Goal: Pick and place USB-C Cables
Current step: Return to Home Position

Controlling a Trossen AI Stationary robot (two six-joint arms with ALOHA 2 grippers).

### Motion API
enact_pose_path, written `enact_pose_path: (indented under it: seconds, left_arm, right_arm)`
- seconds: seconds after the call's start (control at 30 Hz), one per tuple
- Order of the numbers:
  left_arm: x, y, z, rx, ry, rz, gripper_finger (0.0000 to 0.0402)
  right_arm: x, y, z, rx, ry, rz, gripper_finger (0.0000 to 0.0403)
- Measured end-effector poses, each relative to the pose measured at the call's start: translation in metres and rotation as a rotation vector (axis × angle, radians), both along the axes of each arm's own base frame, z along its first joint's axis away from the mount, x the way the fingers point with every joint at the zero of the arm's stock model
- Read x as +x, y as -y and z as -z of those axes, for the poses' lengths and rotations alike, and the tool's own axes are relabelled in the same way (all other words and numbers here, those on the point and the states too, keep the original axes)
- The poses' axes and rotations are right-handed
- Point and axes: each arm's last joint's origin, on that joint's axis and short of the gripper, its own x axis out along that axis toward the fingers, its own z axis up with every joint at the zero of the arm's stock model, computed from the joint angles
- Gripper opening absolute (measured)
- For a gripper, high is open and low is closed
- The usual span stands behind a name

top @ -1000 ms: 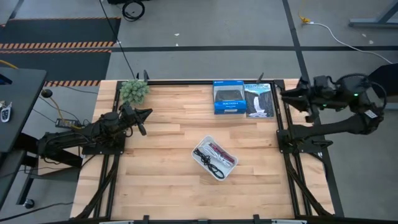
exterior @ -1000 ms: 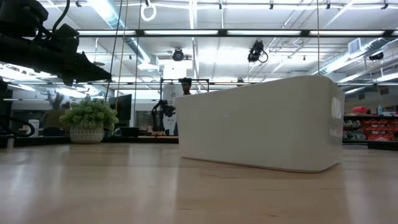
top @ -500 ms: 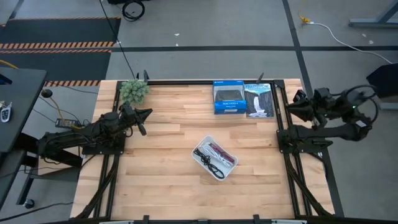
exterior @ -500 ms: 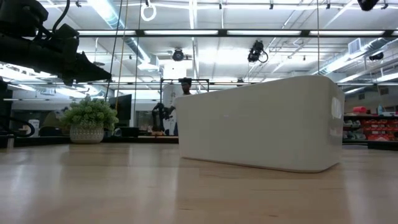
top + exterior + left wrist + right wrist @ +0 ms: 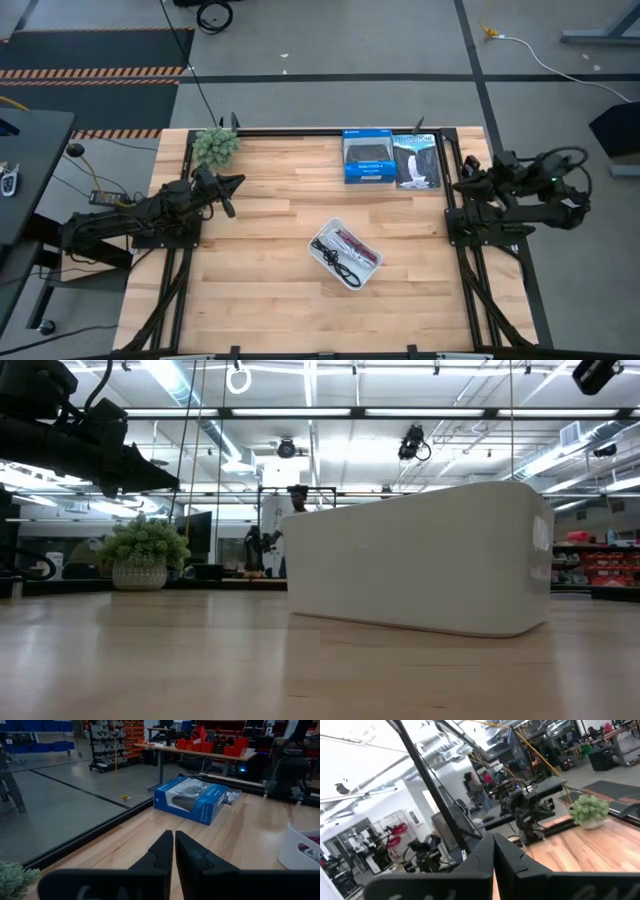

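Observation:
The USB-C cables lie coiled in the white tray (image 5: 346,256) at the middle of the table: a black one (image 5: 347,272), a dark red one (image 5: 357,247) and a pale one (image 5: 325,247) show; a fourth I cannot make out. In the low view the tray's wall (image 5: 420,560) hides them. My left gripper (image 5: 241,179) hovers shut above the table's left part, pointing toward the right; its wrist view shows the shut fingers (image 5: 173,835). My right gripper (image 5: 462,179) is shut (image 5: 494,838) over the table's right edge, pointing left. Both are far from the tray.
A blue retail box (image 5: 367,157) and a black one (image 5: 416,161) lie at the far edge. A small potted plant (image 5: 215,146) stands at the far left corner. A black frame (image 5: 455,215) borders the table. Bare wood lies around the tray. A person (image 5: 476,785) stands beyond the table.
My right arm has folded back and come down over the table's right edge; its gripper has shifted toward the near edge. Part of that arm now shows at the low view's upper right corner. The tray and cables have stayed in place.

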Motion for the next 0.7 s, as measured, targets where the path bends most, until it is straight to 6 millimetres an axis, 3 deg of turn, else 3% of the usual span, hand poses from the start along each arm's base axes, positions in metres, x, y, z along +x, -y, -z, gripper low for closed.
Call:
enact_pose_path:
  seconds: [0.27,0.7]
  left_arm:
    - [0.0,0.0,0.0,0.0,0.0,0.003,0.0025]
    - [0.0,0.0,0.0,0.0,0.0,0.002,0.0025]
  right_arm:
    - [0.024,0.001,0.032,0.019,-0.114,-0.002,0.0013]
    - [0.066,0.001,0.092,0.111,-0.12,-0.032,0.0007]
